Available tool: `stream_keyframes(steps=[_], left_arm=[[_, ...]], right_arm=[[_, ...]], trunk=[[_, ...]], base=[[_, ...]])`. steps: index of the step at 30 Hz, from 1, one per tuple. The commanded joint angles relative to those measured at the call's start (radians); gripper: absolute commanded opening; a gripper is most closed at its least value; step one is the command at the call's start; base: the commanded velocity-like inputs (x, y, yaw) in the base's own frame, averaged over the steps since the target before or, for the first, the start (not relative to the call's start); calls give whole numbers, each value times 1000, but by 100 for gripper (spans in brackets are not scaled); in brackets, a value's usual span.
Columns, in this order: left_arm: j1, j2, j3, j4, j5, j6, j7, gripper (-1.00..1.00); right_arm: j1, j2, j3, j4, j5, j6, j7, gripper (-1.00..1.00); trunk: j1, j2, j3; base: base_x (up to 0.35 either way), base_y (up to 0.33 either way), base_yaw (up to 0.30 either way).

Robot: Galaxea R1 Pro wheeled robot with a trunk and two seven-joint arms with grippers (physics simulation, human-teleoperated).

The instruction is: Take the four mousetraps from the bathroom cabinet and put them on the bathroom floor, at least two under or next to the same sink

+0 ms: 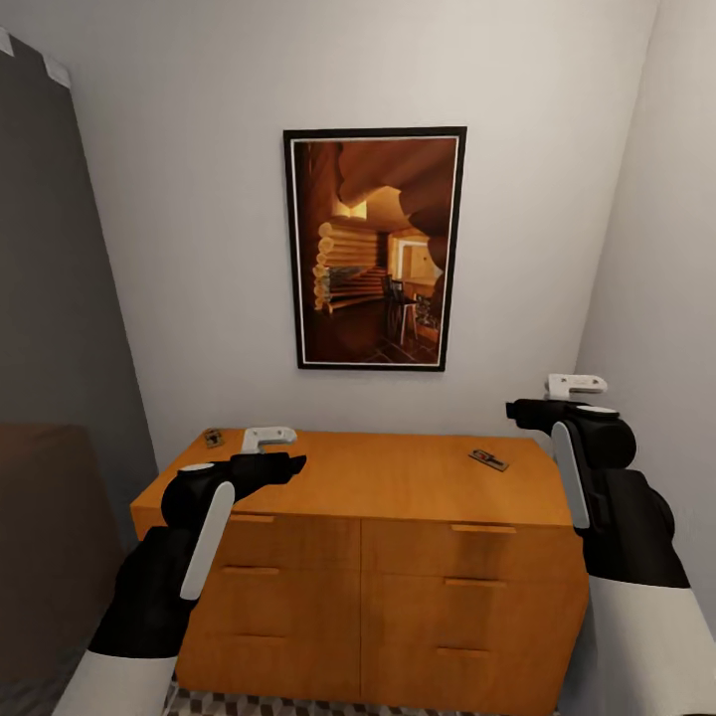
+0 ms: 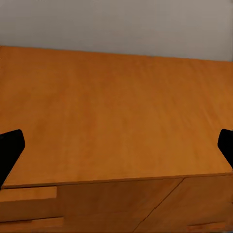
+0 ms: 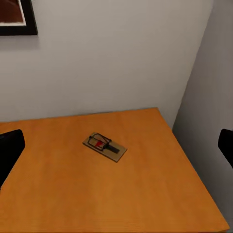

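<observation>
The cabinet [image 1: 398,557] is a low orange-brown chest of drawers against the wall in front of me. Two mousetraps lie on its flat top: one [image 1: 213,438] at the back left corner, another [image 1: 488,459] near the right end. My left gripper [image 1: 294,463] hovers open over the top's left part, its dark fingertips [image 2: 10,148] wide apart above bare wood [image 2: 116,111]. Above the right part of the cabinet's top, my right gripper [image 1: 514,408] is open and looks down at a mousetrap [image 3: 104,147], which lies apart from its fingers [image 3: 9,145]. A strip of bathroom floor [image 1: 298,706] shows below. The sink is out of view.
A framed picture [image 1: 375,249] hangs on the white wall above the cabinet. The right wall [image 1: 656,249] stands close to the cabinet's right end. A grey panel [image 1: 50,249] and a dark brown block [image 1: 45,537] stand at the left.
</observation>
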State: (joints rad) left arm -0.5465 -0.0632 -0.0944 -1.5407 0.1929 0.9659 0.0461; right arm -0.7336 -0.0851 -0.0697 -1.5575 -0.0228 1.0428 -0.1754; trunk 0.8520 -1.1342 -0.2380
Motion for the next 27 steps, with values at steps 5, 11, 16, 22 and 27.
stream_keyframes(steps=[5,11,16,22,27], left_arm=[[-1,1,2,0,7,3,5,100],[-1,2,3,2,7,3,5,100],[-1,2,4,2,7,2,5,100],[-1,3,5,2,7,1,5,100],[-1,4,5,3,7,-2,5,100]], right_arm=[[-1,0,1,-1,-2,4,-4,100],[-1,1,2,-1,-2,4,-5,100],[-1,1,2,0,-2,4,-6,100],[-1,1,3,0,-2,4,-7,100],[-1,0,22,6,-4,4,-7,100]], trunk=[[1,-1,-1],[1,-1,-1],[1,-1,-1],[1,-1,-1],[1,-1,-1]], base=[[291,0,0],[315,0,0],[321,0,0],[309,0,0],[102,0,0]])
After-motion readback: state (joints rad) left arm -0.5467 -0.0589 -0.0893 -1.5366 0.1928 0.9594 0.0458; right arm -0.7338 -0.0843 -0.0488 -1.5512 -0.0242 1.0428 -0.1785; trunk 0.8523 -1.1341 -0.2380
